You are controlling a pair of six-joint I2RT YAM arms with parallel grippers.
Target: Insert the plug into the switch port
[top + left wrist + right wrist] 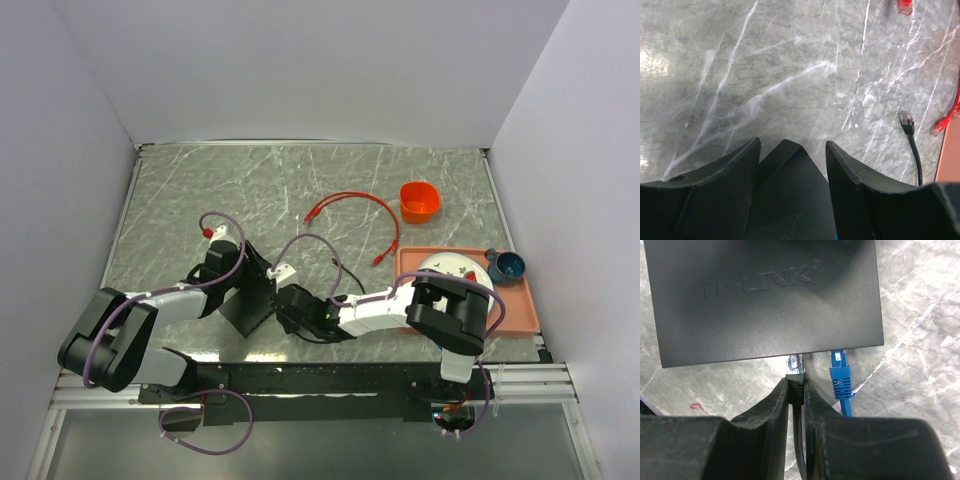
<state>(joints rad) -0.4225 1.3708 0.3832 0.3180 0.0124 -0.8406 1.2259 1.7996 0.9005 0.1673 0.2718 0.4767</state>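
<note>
Two pincers work close to the near edge of the counter (200,190), left of its middle, where the flat black switch (765,295) lies. The right pincer (796,382) is clenched on the black plug (795,367), gripping it just behind its clear tip. That tip touches the box's near side. The switch port itself is hidden under the top edge, so I cannot tell whether the plug has entered at all. A blue plug (840,371) sits just beside it at the same side. The left pincer (792,146) straddles a corner of the switch with its jaws apart; whether it pinches the box I cannot tell.

I'd judge the push the risky part. A plug slightly tilted or off to one side would catch on the port's lip, and if the left arm isn't bracing the box, it would skid away over the smooth stone. The right arm's finger could also nudge the blue plug, so close is it.

By the right edge, toward the near corner, a salmon tray (518,322) holds a white plate (462,266), and a blue cup (506,266) stands at its far right corner. Farther back lie a red cable (350,197) and an orange cup (420,202) with nothing showing inside
</note>
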